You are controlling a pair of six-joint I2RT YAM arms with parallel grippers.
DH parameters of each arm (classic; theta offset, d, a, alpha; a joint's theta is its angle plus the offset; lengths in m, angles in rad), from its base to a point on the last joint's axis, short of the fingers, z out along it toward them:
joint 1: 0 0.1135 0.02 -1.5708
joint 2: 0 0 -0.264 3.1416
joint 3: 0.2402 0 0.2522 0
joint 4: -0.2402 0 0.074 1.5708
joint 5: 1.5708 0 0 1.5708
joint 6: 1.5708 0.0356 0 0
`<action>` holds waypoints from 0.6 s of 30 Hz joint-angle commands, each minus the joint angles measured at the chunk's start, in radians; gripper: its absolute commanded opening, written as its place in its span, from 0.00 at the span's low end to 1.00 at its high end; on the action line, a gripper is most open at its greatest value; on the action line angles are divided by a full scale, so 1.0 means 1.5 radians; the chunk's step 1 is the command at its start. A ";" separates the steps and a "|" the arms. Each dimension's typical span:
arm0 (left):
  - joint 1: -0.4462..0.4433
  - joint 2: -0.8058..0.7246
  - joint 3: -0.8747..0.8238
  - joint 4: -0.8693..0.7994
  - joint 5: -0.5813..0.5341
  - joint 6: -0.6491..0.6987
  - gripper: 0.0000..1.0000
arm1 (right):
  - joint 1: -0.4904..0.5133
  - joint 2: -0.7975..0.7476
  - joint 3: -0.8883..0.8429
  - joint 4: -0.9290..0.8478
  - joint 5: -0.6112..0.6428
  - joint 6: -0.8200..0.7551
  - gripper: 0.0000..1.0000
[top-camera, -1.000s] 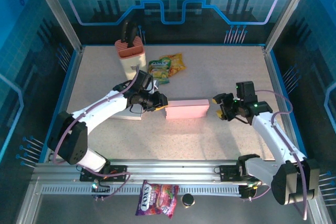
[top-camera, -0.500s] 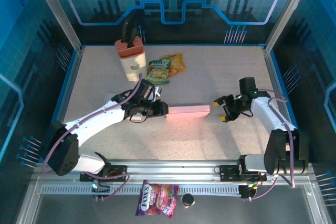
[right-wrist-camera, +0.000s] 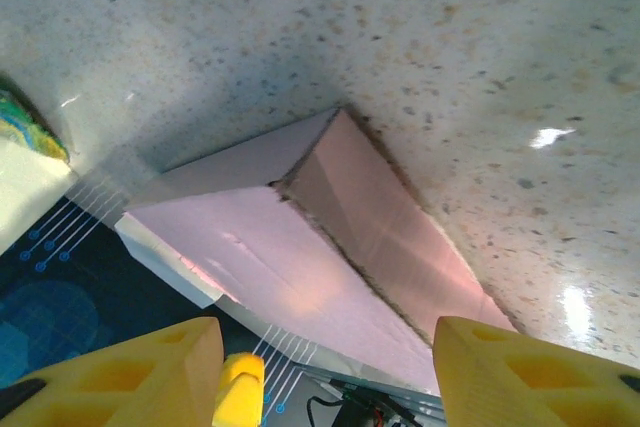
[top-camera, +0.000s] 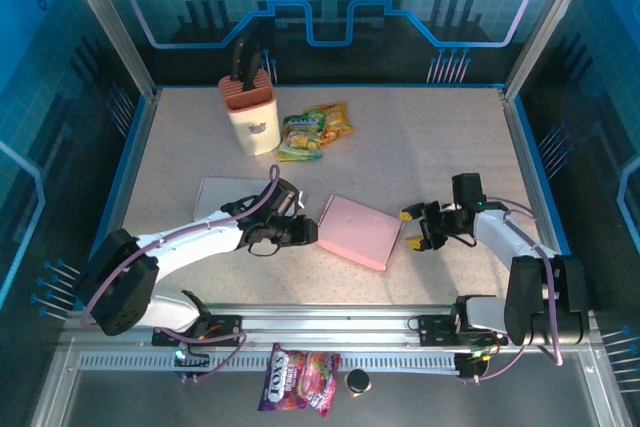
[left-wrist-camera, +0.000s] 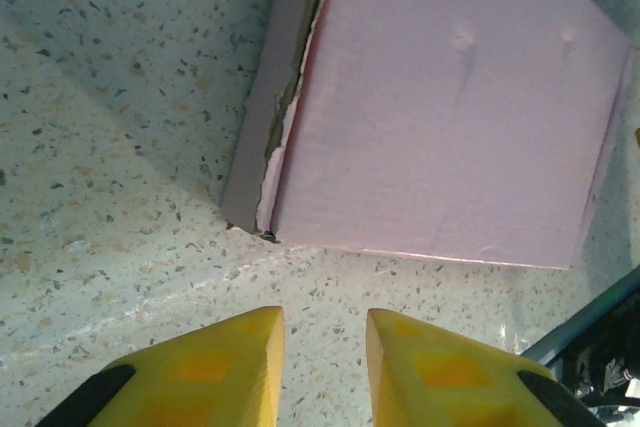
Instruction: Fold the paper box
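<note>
The pink paper box [top-camera: 358, 232] lies flat on the table, turned at an angle, between my two grippers. My left gripper [top-camera: 308, 233] sits just off the box's left corner, fingers a little apart with only bare table between them. In the left wrist view the left gripper [left-wrist-camera: 325, 325] points at the box [left-wrist-camera: 440, 107], whose grey side flap stands slightly ajar. My right gripper [top-camera: 414, 228] is at the box's right corner. Seen from the right wrist, the right gripper [right-wrist-camera: 330, 347] is partly open, and the box [right-wrist-camera: 290, 257] lies just ahead, untouched.
A flat white sheet [top-camera: 222, 195] lies under the left arm. At the back left stand a cream knife holder [top-camera: 250, 112] and snack bags [top-camera: 316, 128]. A candy bag [top-camera: 300, 379] lies beyond the front rail. Blue frame walls surround the table.
The box stood on its long edge between the grippers; now it has dropped flat and turned. Both grippers have come lower and closer to the near edge.
</note>
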 commanded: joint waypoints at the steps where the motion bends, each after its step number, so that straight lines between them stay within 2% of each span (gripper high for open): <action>1: -0.002 0.003 0.011 0.022 -0.015 -0.009 0.32 | 0.007 -0.002 0.029 -0.035 0.021 -0.073 0.58; 4: 0.013 -0.004 0.037 0.007 -0.009 -0.009 0.37 | 0.041 -0.014 0.054 -0.088 0.076 -0.157 0.58; 7: 0.056 -0.029 0.042 0.020 0.013 -0.020 0.42 | 0.099 -0.015 0.048 -0.096 0.128 -0.213 0.58; 11: 0.116 -0.087 0.024 0.051 0.028 -0.023 0.46 | 0.138 0.012 0.033 -0.061 0.144 -0.251 0.56; 18: 0.147 -0.181 0.003 0.021 -0.007 0.016 0.47 | 0.178 0.104 0.074 -0.034 0.156 -0.298 0.45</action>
